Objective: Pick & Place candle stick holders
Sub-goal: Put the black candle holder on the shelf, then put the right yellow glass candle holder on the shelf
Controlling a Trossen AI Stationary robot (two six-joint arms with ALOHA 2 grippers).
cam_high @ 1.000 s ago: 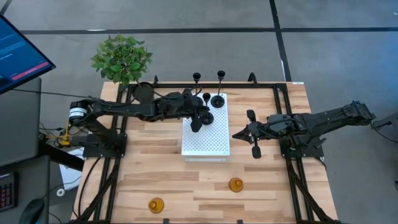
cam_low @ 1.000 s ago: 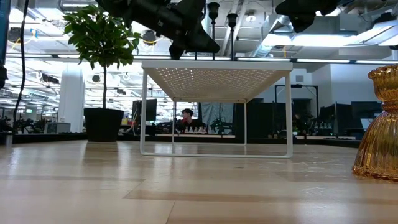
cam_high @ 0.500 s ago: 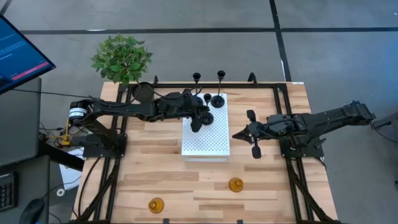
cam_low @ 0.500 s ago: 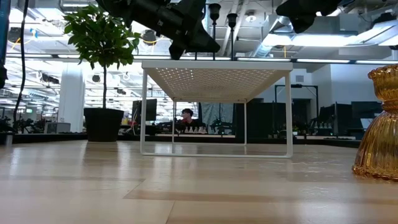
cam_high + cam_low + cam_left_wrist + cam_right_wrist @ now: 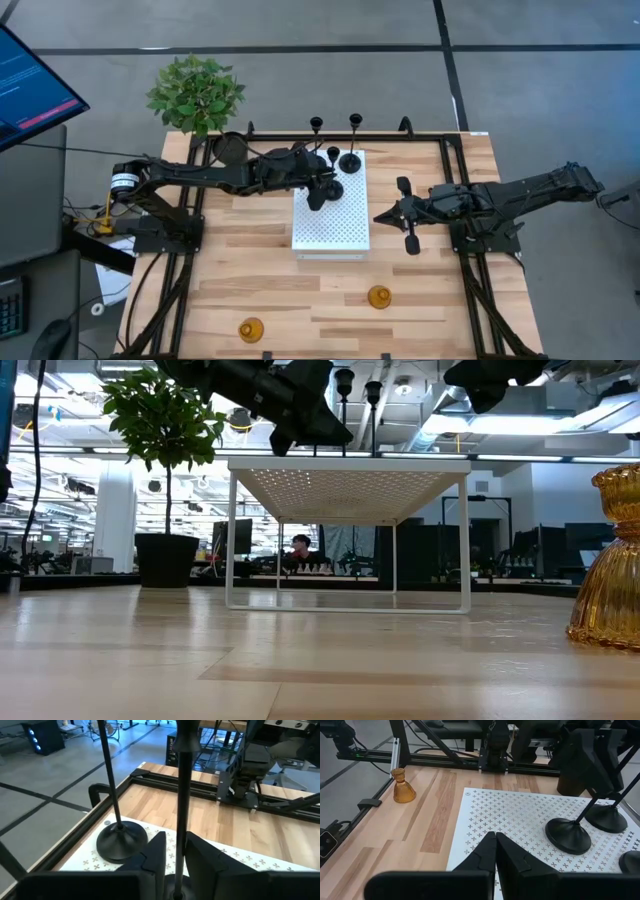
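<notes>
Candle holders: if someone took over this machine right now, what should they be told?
Left gripper: around the stem of one black holder on the white rack.
Right gripper: shut, empty, at the rack's right edge.
Done: the other two black holders also stand on the rack.
Left: two amber holders on the tabletop.

amber holder (image 5: pixel 610 560) cut off

It was an open-plan office or lab: ceiling lights (image 5: pixel 560 435), distant desks (image 5: pixel 330 575) with monitors, a seated person (image 5: pixel 300 545).
</notes>
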